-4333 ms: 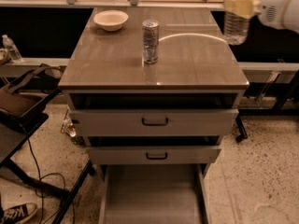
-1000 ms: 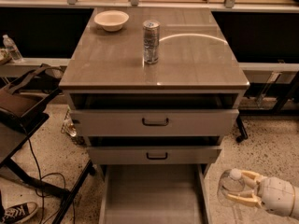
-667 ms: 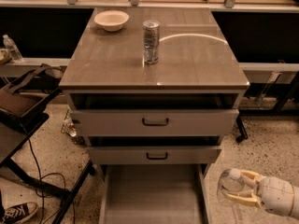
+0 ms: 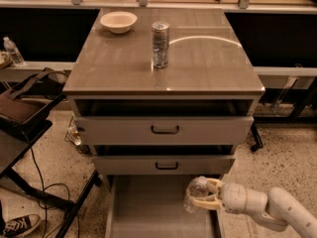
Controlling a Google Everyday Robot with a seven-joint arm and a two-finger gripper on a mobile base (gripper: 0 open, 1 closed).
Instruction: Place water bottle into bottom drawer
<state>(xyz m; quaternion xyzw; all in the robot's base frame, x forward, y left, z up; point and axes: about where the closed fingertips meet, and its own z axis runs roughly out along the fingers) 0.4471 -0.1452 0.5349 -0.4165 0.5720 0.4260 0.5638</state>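
Gripper (image 4: 202,194) is reaching in low from the right, its fingers (image 4: 210,205) clamping the bottle (image 4: 192,197) by the body. The bottle is hanging in the air over the right side of the open bottom drawer (image 4: 148,209), just inside its right wall and not yet touching the floor of the drawer.

A moment ago the arm was holding the bottle further right, over the speckled ground beside the cabinet; several seconds back it was carrying it high, level with the surface (image 4: 208,58). The sideways travel is therefore bringing the load across the drawer wall, and the transport phase is probably nearing its end.

What is remaining, by this reading, is lowering the bottle to the drawer floor and letting go. The middle drawer (image 4: 166,165) is projecting just above, so headroom is looking tight.

The can (image 4: 160,44) and bowl (image 4: 118,21) are standing undisturbed on the surface.
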